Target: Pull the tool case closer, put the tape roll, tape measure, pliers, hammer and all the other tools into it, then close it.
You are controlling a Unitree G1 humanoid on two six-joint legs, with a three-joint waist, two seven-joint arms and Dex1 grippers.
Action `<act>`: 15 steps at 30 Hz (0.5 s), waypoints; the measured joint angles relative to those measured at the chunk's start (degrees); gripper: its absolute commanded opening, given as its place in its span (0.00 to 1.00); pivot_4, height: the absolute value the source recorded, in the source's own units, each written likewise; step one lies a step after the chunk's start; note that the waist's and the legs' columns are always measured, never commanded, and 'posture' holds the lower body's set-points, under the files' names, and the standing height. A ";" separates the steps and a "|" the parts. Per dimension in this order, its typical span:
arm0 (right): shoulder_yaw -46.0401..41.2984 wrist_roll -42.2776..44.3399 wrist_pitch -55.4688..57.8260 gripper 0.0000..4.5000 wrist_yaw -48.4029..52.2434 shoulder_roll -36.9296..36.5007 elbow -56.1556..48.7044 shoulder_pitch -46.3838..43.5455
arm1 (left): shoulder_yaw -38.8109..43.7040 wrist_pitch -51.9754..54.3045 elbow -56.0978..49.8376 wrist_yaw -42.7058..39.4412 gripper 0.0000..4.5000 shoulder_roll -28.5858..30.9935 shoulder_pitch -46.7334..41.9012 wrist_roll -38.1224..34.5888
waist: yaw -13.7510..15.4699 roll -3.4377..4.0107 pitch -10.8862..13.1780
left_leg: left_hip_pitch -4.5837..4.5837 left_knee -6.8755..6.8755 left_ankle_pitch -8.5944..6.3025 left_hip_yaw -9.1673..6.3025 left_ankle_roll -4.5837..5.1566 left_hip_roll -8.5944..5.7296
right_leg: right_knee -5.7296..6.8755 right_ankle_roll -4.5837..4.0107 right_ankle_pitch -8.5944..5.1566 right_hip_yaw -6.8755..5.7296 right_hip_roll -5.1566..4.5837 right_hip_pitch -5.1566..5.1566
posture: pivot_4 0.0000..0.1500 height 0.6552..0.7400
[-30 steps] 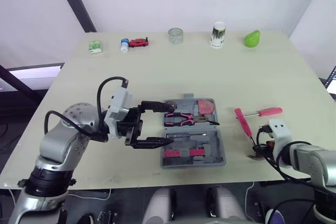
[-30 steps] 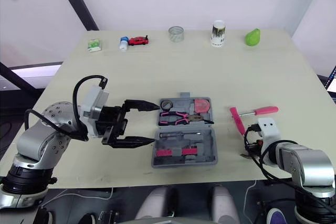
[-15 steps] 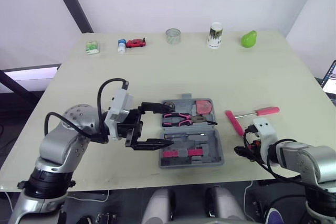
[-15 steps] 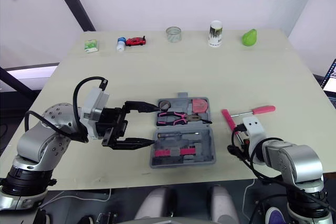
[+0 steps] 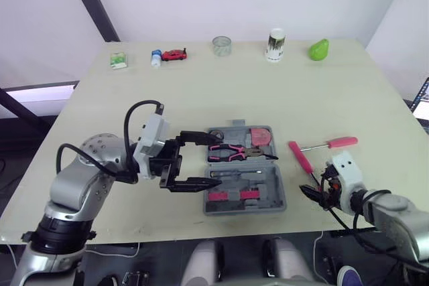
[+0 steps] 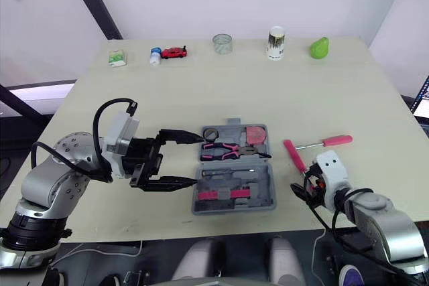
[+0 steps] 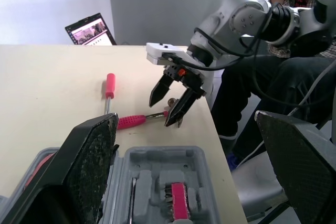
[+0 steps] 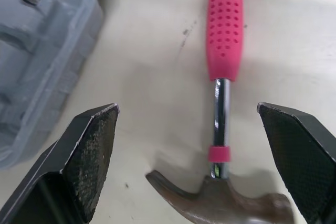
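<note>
The left jaws are released and hold nothing. Their two black fingers (image 5: 196,136) are spread wide at the left edge of the tool case (image 5: 268,192): one finger reaches to the far-left corner, close to the tape roll (image 6: 212,132), and the other points at the left side of the near half.

The right jaws are also released and empty. In the right wrist view their fingers (image 8: 89,150) stand apart on both sides of the metal head of the hammer (image 5: 299,157) and are not closed on it. If the tips touch the worktop (image 5: 234,92), I cannot tell.

The hammer lies flat on the worktop just to the right of the case, its head toward the near edge and its pink handle pointing away. Beside the far end of the handle lies a screwdriver (image 5: 343,142) with a pink grip, its shaft pointing toward the hammer.

The grey case lies open in the near middle of the worktop. In its far half are the tape roll, the pliers (image 5: 231,151) with pink handles and the tape measure (image 5: 262,136). In the near half is a pink bit holder (image 5: 231,195).

Along the far edge, well apart from the case, stand a small green box (image 5: 118,60), a little bottle (image 5: 156,57), a red toy car (image 5: 175,53), a glass jar (image 5: 222,45), a cup (image 5: 275,43) and a green pear (image 5: 318,49).
</note>
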 measured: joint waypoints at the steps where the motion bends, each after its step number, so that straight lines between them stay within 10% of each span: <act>1: -0.47 -0.30 -3.71 0.99 0.23 0.90 1.51 1.13 | -0.01 0.00 -0.01 0.01 1.00 -0.01 0.00 0.00 | 0.01 0.01 0.00 | 0.00 0.00 0.00 0.05 0.00 0.00 | 0.00 0.00 0.00 0.03 -0.01 -0.01 | 1.00 1.00; 15: -1.31 -2.52 -24.70 0.94 1.23 5.48 13.10 6.35 | -0.02 0.14 -0.01 -0.68 1.00 0.00 -0.52 -0.14 | 0.08 0.01 0.01 | 0.02 0.00 0.00 0.06 0.00 0.01 | 0.01 -0.01 0.00 0.05 0.00 0.00 | 1.00 1.00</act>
